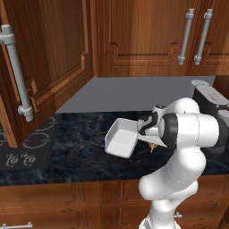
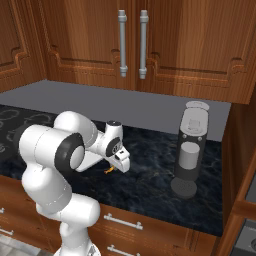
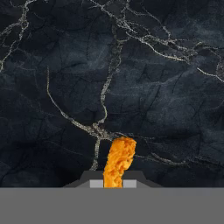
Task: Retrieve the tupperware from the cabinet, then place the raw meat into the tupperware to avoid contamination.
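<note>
The raw meat (image 3: 119, 161), a small orange sliver, stands up between my gripper's (image 3: 113, 183) two dark fingertips, which are shut on it over the black marble counter (image 3: 65, 87). From the left base view the meat (image 1: 152, 147) shows just right of the white tupperware (image 1: 121, 138), which rests on the counter slightly tilted. My hand (image 2: 119, 156) points down at the meat (image 2: 108, 170), and the tupperware (image 2: 91, 161) is partly hidden behind my arm. The cabinet door (image 1: 49, 58) hangs open at the left, with its grey bar handle (image 1: 15, 74).
A dark grey appliance (image 2: 191, 147) stands on the counter to the right. A cooktop (image 1: 27, 150) lies at the left end. Shut wall cabinets with paired bar handles (image 2: 132, 45) run along the back. Drawers (image 2: 125, 222) sit below the counter edge.
</note>
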